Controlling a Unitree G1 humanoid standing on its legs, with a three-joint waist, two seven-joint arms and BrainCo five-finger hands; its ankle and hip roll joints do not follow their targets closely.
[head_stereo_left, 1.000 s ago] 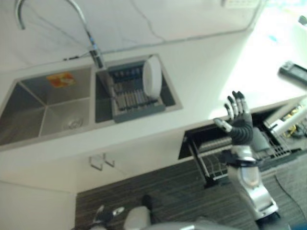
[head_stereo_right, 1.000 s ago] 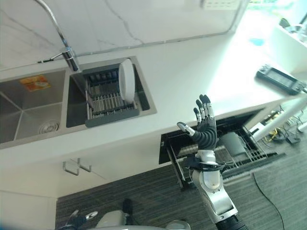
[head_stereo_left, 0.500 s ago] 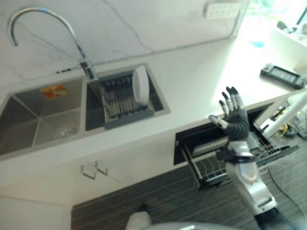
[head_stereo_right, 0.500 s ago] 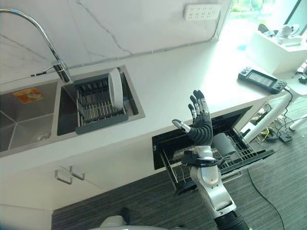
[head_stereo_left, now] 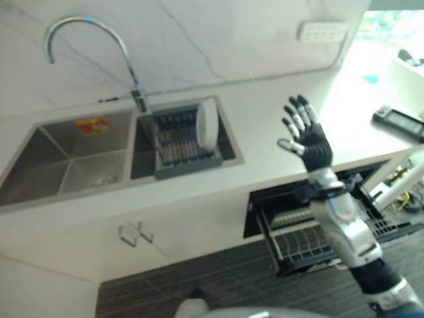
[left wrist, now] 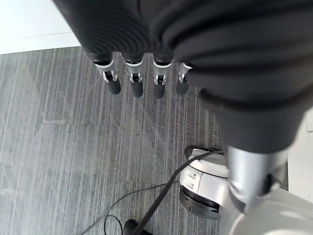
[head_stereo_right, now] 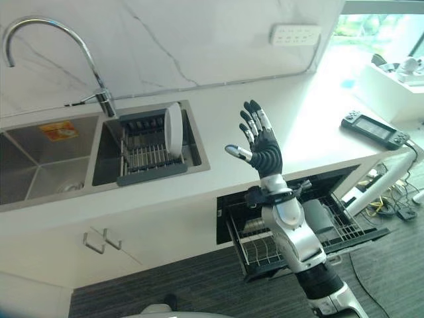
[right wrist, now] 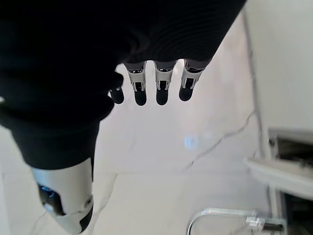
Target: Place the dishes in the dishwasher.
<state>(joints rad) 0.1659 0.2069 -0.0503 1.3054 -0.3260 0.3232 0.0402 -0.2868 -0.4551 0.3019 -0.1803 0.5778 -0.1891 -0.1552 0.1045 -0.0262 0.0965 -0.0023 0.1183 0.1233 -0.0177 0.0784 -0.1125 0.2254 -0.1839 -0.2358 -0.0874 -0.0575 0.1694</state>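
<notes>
R hand (head_stereo_right: 262, 147) fingers spread, empty, above counter edge (head_stereo_right: 199, 192) | plate (head_stereo_right: 173, 130) upright in sink rack (head_stereo_right: 149, 151) | dishwasher rack (head_stereo_right: 298, 232) pulled out

No legible text on anything.

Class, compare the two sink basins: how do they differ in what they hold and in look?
The right basin holds a dark rack with a white plate standing on edge; the left basin holds no rack or plate. The left basin has an orange sticker on its back wall; the right has none. Both are steel basins sunk side by side in the white counter.
</notes>
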